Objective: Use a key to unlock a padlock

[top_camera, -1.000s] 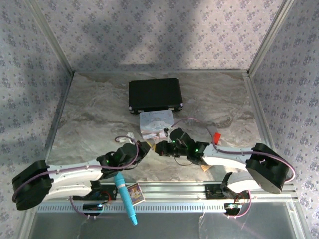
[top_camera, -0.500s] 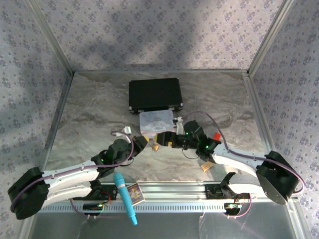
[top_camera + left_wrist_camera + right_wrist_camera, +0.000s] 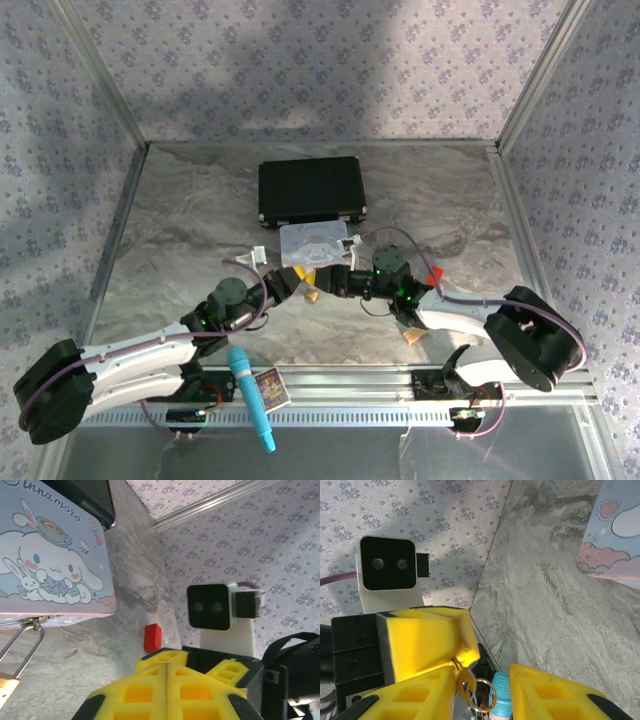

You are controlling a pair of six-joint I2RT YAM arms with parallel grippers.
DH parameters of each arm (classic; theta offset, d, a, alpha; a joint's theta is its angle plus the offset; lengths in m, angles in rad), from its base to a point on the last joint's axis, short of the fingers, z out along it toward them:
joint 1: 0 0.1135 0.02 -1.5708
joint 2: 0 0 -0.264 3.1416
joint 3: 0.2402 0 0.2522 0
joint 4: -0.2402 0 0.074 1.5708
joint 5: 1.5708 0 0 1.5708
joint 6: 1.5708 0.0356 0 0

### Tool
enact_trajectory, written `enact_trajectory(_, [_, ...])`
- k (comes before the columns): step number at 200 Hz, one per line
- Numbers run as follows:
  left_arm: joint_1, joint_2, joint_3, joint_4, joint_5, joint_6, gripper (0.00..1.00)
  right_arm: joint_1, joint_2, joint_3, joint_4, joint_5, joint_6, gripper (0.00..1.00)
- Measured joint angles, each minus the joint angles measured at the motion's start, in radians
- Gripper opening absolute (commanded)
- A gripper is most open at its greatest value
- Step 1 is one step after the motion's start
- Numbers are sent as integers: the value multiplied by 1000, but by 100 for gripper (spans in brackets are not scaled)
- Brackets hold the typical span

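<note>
Within right claw [image 3: 483, 677], the key [image 3: 465, 684]

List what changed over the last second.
The right gripper moved away from the near edge toward the tin box, and the left gripper edged forward with it, shut as before. The right jaws now stand apart around the key, which seems pinched at the left gripper's tip. The tin box and black case stayed put.
</note>
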Motion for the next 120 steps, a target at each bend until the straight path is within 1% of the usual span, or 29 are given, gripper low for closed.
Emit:
enact_trajectory(30, [0, -14, -1, 3, -1, 0, 0, 1, 2, -9, 45, -14, 20, 25])
enact_trajectory(67, [0, -19, -1, 3, -4, 0, 0, 1, 3, -18, 91, -29, 40, 8])
enact_trajectory(81, [0, -21, -1, 2, -8, 0, 0, 1, 8, -18, 98, -30, 43, 7])
enact_trajectory(90, [0, -22, -1, 2, -11, 0, 0, 1, 10, -18, 101, -30, 42, 1])
enact_trajectory(120, [0, -24, -1, -2, -12, 0, 0, 1, 12, -18, 106, -30, 47, 0])
